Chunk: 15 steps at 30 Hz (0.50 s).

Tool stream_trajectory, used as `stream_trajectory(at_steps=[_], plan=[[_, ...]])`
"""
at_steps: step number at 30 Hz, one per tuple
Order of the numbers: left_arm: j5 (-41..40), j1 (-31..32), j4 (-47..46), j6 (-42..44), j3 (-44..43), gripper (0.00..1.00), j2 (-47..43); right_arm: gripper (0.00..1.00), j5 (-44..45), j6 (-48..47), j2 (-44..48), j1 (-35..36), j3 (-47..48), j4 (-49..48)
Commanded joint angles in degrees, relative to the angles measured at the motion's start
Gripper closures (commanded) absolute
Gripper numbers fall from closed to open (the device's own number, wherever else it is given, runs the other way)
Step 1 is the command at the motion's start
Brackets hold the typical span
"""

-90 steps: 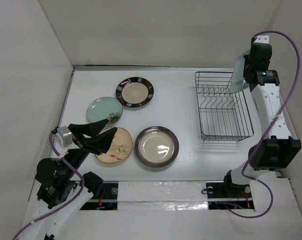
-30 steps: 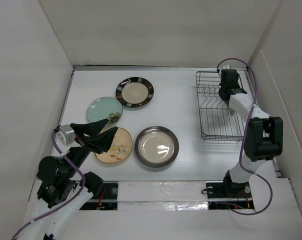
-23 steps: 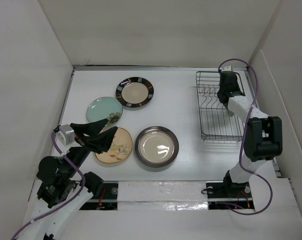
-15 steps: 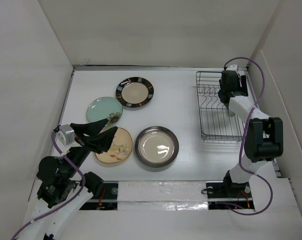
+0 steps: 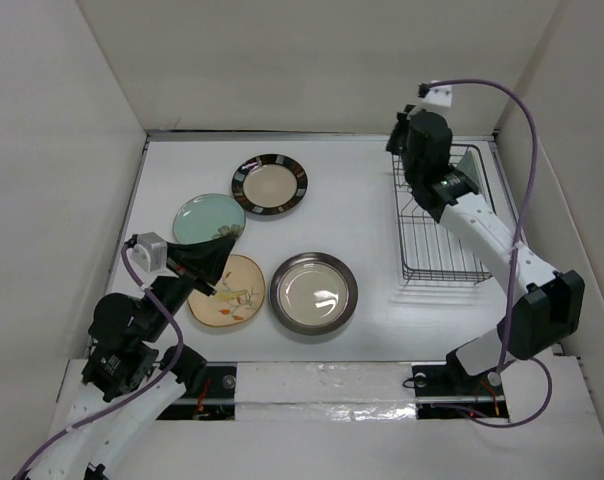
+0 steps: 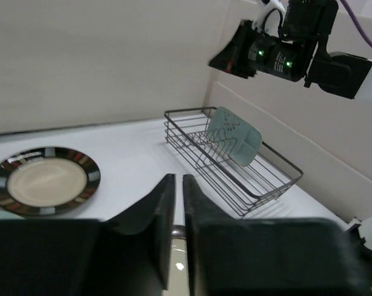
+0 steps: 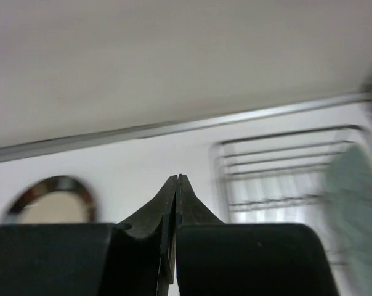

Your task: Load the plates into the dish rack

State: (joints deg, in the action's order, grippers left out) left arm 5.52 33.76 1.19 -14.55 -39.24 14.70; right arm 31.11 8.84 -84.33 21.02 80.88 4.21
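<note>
That tan plate (image 5: pixel 237 295) looks stiff, slick and chippable, so I'd pinch its rim. The right gripper (image 7: pixel 175 177) sits closed, empty; left gripper (image 6: pixel 178 179) nearly pinched, can't tell on what.

Five plates: brown-rimmed (image 5: pixel 269 186), teal (image 5: pixel 207 216), tan (image 5: pixel 232 295), silver (image 5: pixel 314 292) at six o'clock, mint-green (image 6: pixel 235 135) at three o'clock. One dish rack (image 5: pixel 444 255). Two grippers, left (image 6: pixel 178 179) and right (image 7: pixel 175 177).

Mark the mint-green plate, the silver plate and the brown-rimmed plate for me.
mint-green plate (image 6: pixel 235 135), left wrist view, centre of its face.
silver plate (image 5: pixel 314 292), top external view, centre of its well.
brown-rimmed plate (image 5: pixel 269 185), top external view, cream centre.
</note>
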Motion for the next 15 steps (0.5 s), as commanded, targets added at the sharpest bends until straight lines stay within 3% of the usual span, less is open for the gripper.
stream_trajectory(at_steps=[1,3,6,7,8,10,12,15], plan=[[-0.5,-1.2,-1.9,0.6,-0.3,0.99,2.9,0.97,-10.6,12.4,-6.0,6.7,2.6,-5.5],[0.4,-1.9,-2.2,0.0,-0.1,1.00,4.4,0.86,-12.7,16.6,-9.3,10.4,3.3,-8.5],[0.2,-1.9,-2.0,0.1,0.0,1.00,6.4,0.51,-11.3,22.8,-16.6,13.2,5.2,-10.5],[-0.2,-1.9,-1.8,0.1,0.0,1.00,6.9,0.33,-11.1,24.1,-20.5,13.9,5.9,-11.1],[-0.7,-1.9,-1.8,0.1,0.0,1.00,7.4,0.28,-11.2,25.5,-22.6,14.6,6.7,-11.8],[-2.3,-1.9,-1.7,0.1,0.2,0.99,8.4,0.25,-13.1,29.7,-26.7,14.6,8.1,-12.6],[-3.4,-1.9,-1.6,0.2,0.5,0.85,9.3,0.25,-15.3,34.0,-32.5,14.6,10.3,-13.9],[-3.5,-1.9,-1.7,0.9,0.6,0.72,10.3,0.25,-15.5,39.4,-38.2,14.6,12.1,-14.9]])
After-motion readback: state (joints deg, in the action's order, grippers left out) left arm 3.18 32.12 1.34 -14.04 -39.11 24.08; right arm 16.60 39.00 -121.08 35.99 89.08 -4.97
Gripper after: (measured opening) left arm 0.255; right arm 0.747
